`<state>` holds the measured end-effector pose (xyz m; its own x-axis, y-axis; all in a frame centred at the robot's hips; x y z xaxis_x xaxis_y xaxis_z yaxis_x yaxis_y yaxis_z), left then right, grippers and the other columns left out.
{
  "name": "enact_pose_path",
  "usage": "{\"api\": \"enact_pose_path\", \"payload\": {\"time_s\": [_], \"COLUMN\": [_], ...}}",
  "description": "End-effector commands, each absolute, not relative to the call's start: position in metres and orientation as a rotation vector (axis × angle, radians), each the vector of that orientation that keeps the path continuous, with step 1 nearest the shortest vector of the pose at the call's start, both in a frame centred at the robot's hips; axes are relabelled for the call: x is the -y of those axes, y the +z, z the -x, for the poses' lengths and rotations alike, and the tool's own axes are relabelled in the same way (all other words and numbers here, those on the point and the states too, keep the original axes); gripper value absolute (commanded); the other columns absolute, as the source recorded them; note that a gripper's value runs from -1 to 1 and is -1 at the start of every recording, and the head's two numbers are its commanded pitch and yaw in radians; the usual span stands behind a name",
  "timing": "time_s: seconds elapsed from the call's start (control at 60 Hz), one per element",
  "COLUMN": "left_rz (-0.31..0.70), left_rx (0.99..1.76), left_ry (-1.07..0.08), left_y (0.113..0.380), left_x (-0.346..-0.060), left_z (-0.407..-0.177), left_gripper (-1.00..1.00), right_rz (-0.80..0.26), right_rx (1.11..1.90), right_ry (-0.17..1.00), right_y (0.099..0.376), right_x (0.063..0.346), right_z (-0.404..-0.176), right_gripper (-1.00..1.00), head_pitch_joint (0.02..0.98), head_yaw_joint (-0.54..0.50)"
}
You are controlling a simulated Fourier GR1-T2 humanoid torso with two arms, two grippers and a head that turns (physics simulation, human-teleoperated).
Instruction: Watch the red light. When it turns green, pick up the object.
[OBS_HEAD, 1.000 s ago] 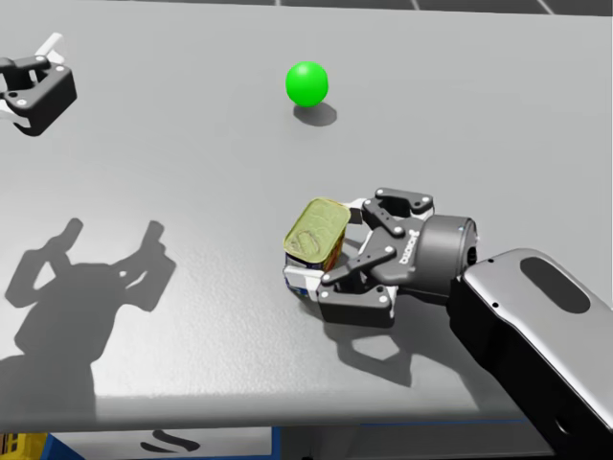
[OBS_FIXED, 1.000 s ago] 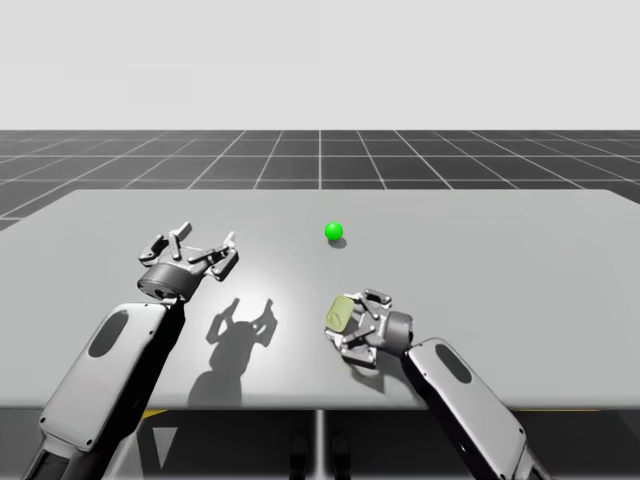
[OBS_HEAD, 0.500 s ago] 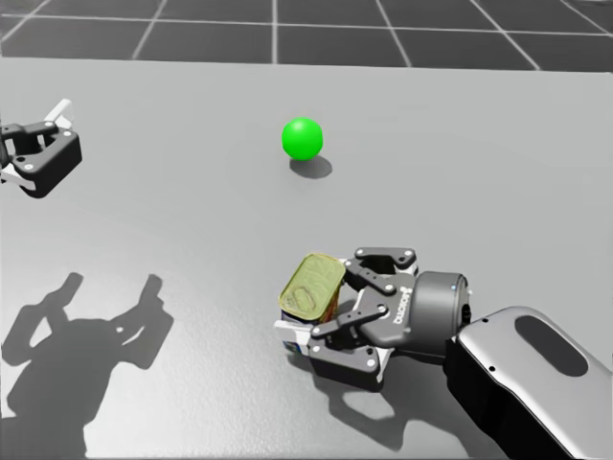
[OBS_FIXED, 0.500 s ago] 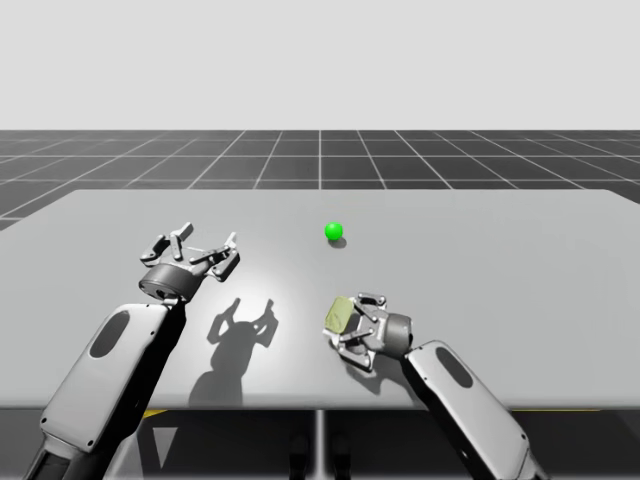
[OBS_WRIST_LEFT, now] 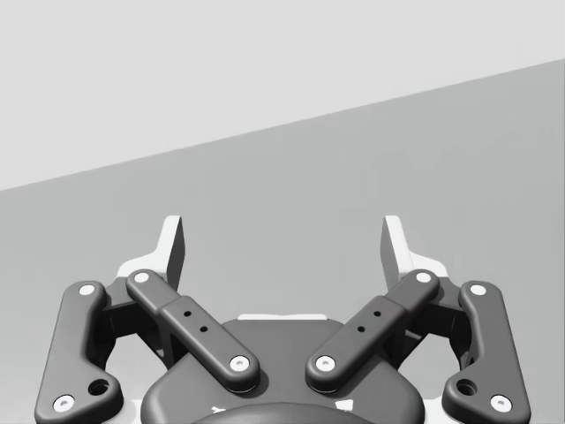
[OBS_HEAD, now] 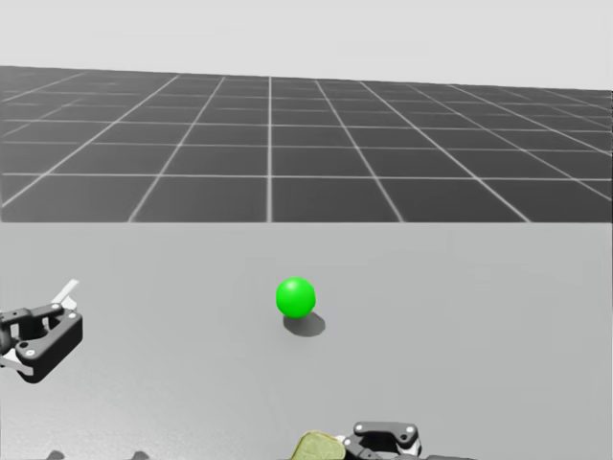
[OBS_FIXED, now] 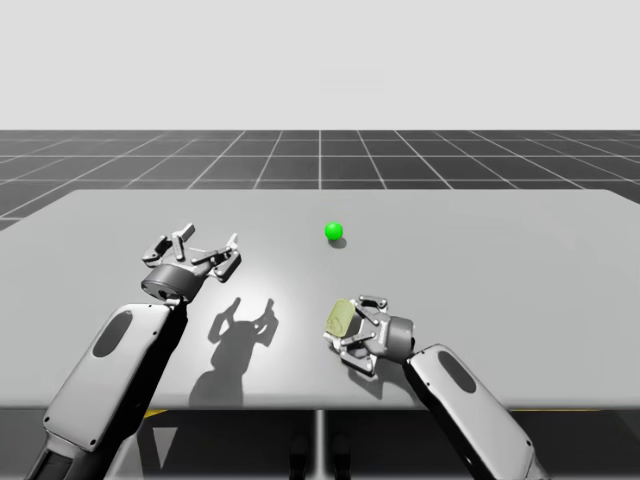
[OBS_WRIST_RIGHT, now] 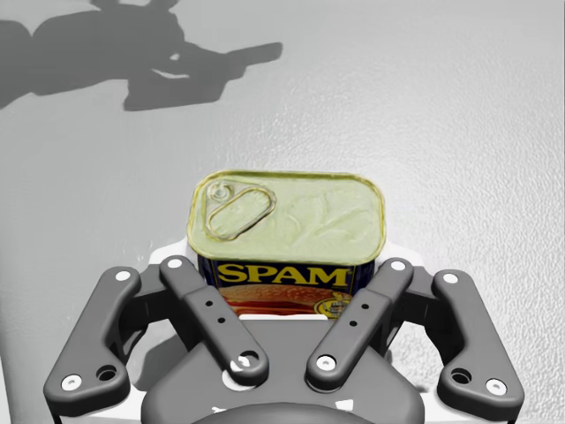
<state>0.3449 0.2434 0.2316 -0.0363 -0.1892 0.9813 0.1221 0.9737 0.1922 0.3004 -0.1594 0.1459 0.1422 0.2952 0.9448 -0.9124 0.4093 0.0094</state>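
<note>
The light (OBS_FIXED: 334, 231) is a green ball on the grey table (OBS_FIXED: 500, 260); in the head view the light (OBS_HEAD: 295, 297) sits mid-table. A rectangular tin can (OBS_WRIST_RIGHT: 287, 216) with a yellow pull-tab lid and blue sides is held between the fingers of my right gripper (OBS_WRIST_RIGHT: 287, 265), which is shut on it. In the high view the can (OBS_FIXED: 340, 316) tilts in my right gripper (OBS_FIXED: 347, 324) close to the table near its front edge. The can's lid (OBS_HEAD: 318, 448) peeks in at the head view's lower edge. My left gripper (OBS_FIXED: 207, 246) hovers open at the left with nothing between its fingers (OBS_WRIST_LEFT: 172, 243).
My left gripper (OBS_HEAD: 38, 335) stands left of the light, well apart from it. Its shadow (OBS_FIXED: 240, 325) falls on the table between my two arms. Beyond the table's far edge lies a dark gridded floor (OBS_HEAD: 287, 144).
My head has turned upward, so the table has slid down in its view and the floor beyond shows. My right gripper keeps hold of the can with little shift. The left arm has not moved.
</note>
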Motion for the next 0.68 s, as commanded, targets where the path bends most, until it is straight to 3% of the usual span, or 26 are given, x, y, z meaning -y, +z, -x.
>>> {"api": "enact_pose_path", "payload": {"time_s": [0.017, 0.133, 0.2, 0.317, 0.683], "left_rz": [-0.052, -0.051, -0.052, -0.052, -0.054], "left_rx": [1.586, 1.587, 1.587, 1.588, 1.59], "left_ry": [-0.249, -0.247, -0.246, -0.243, -0.241], "left_y": [0.231, 0.231, 0.231, 0.232, 0.232], "left_x": [-0.243, -0.244, -0.244, -0.244, -0.245], "left_z": [-0.345, -0.344, -0.344, -0.345, -0.345], "left_gripper": [-1.0, -1.0, -1.0, -1.0, -1.0], "right_rz": [-0.636, -0.637, -0.615, -0.597, -0.567], "right_rx": [1.117, 1.202, 1.304, 1.415, 1.803], "right_ry": [0.897, 0.883, 0.882, 0.853, 0.649], "right_y": [0.144, 0.165, 0.187, 0.219, 0.334], "right_x": [0.165, 0.163, 0.162, 0.161, 0.156], "right_z": [-0.305, -0.307, -0.309, -0.314, -0.329], "right_gripper": [1.0, 1.0, 1.0, 1.0, 1.0], "head_pitch_joint": [0.448, 0.444, 0.441, 0.439, 0.433], "head_yaw_joint": [-0.08, -0.09, -0.08, -0.08, -0.08]}}
